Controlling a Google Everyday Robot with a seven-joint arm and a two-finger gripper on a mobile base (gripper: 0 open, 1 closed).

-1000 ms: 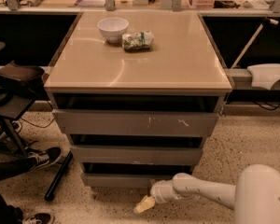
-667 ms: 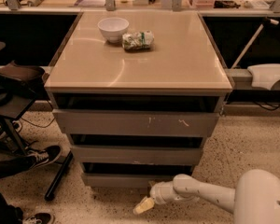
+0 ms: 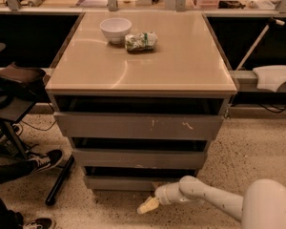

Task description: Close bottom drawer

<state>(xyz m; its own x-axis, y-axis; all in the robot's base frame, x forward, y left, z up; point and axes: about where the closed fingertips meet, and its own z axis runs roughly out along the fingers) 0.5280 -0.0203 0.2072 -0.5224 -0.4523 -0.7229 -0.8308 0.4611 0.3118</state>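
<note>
While a black shoe (image 3: 44,160) rested on the floor at the left, a white bowl (image 3: 116,29) and a green packet (image 3: 140,41) sat side by side on the tan cabinet top (image 3: 181,66). The bottom drawer (image 3: 119,182), lowest of three, stood slightly out. The gripper (image 3: 148,205) hung low near its front; whether it was open could not be told.

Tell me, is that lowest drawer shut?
Slightly open: a dark gap shows above the bottom drawer front. The gripper sits low before its right part.
</note>
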